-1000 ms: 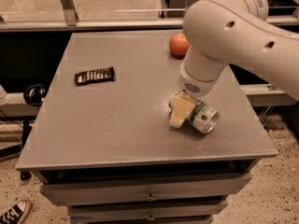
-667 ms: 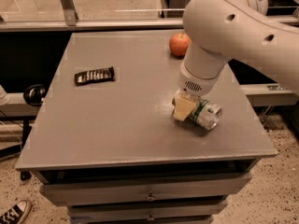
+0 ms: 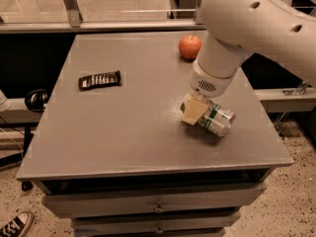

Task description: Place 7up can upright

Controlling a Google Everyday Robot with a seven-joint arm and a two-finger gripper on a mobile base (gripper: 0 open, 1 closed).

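The 7up can (image 3: 217,120), silver-white with green markings, lies tilted on its side on the right part of the grey table (image 3: 123,132). Its silver end faces front right. My gripper (image 3: 196,109) comes down from the big white arm (image 3: 247,23) and is shut on the can's left end. One cream finger pad (image 3: 192,112) shows in front of the can; the other finger is hidden behind it.
A red apple (image 3: 189,47) sits at the back of the table, just behind the arm. A dark snack packet (image 3: 99,80) lies at the left. The table's right edge (image 3: 274,132) is close to the can. Drawers sit below the top.
The gripper and the can have shifted together slightly up and to the right, and the can's tilt has changed a little.
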